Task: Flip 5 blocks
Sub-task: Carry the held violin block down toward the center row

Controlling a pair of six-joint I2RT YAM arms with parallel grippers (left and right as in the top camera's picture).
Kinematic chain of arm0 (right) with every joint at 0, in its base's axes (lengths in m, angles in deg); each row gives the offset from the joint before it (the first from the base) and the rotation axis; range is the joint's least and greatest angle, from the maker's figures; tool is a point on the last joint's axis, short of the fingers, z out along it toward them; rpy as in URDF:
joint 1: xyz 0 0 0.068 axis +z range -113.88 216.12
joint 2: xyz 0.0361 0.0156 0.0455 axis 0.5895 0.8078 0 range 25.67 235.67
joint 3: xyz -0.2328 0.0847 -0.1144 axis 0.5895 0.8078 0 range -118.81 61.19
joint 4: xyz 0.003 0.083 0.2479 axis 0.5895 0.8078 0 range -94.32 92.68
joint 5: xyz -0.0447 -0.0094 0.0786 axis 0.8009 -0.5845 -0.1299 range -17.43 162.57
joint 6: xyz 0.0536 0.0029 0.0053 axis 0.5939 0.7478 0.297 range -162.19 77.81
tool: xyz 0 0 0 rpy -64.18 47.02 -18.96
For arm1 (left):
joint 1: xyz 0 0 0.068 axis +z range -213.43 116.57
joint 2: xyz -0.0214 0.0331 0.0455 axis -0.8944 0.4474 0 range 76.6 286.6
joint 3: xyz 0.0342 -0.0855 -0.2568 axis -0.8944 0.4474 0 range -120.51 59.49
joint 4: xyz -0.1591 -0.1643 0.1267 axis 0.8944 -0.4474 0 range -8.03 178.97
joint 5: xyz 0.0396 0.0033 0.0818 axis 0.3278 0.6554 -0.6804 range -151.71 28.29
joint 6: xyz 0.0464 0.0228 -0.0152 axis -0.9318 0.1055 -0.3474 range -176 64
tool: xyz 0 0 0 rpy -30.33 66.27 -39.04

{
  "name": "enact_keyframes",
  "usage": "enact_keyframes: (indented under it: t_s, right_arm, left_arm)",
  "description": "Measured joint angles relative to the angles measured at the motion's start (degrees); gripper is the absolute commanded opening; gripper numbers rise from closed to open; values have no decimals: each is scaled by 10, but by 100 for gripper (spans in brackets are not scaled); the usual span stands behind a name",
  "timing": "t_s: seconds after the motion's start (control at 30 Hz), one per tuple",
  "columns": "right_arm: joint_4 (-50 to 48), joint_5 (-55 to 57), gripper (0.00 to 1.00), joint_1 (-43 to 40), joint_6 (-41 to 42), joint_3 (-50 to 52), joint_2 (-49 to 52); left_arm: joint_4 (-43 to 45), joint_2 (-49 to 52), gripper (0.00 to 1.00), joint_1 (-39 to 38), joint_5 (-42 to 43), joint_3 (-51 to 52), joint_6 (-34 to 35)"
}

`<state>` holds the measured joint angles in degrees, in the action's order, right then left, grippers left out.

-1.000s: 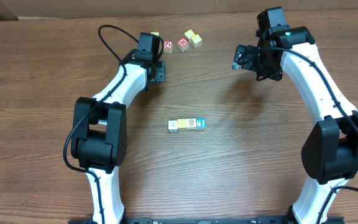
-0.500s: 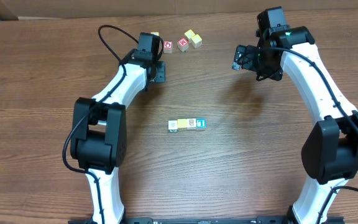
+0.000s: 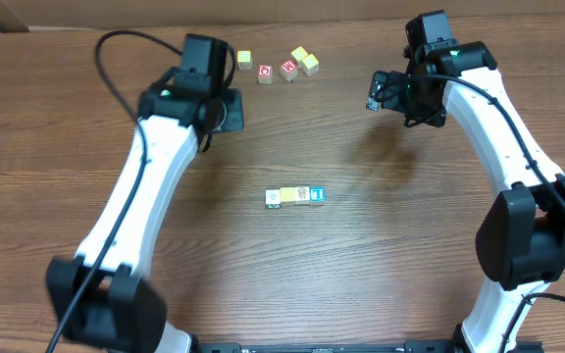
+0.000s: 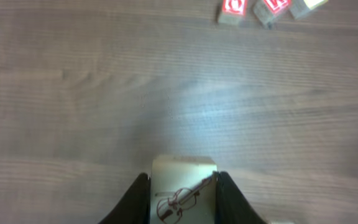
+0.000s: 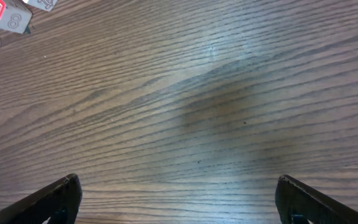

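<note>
Left wrist view: bottom centre, left tool [image 4: 183,182] narrowed onto a cream violin-printed block [image 4: 184,198], its fingers against both sides; right tool [image 5: 179,200] spread wide.

Overhead looks down; wrist views hug the table [image 3: 361,284].

We record a touching row of blocks [image 3: 295,196] at the centre of the table [image 3: 381,275]. Behind it lie two red cubes [image 3: 276,71], with one block [image 3: 244,60] to their left and two blocks [image 3: 305,61] to their right. A block [image 4: 184,200] sits between the fingers [image 4: 230,200] of the left gripper [image 4: 183,179].
</note>
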<state>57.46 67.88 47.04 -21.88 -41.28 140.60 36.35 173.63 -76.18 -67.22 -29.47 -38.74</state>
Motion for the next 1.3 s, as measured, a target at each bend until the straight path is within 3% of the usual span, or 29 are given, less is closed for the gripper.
enact_keyframes:
  t_s: [0.27, 0.43, 0.63, 0.9, 1.07, 1.3]
  right_arm:
    - [0, 0, 100, 0, 0, 0, 0]
    - [0, 0, 100, 0, 0, 0, 0]
    - [0, 0, 100, 0, 0, 0, 0]
    - [0, 0, 100, 0, 0, 0, 0]
    - [0, 0, 100, 0, 0, 0, 0]
    - [0, 0, 100, 0, 0, 0, 0]
  left_arm:
    - [-165, -58, 20, 0, 45, -2, 36]
    - [-206, -58, 21, 0, 52, 9, 50]
    - [-165, -58, 21, 0, 63, 96, 65]
    - [-10, -58, 27, -7, 96, 239, 77]
    - [72, -58, 28, -21, 98, 283, 79]
    - [110, -58, 35, -38, 89, 290, 79]
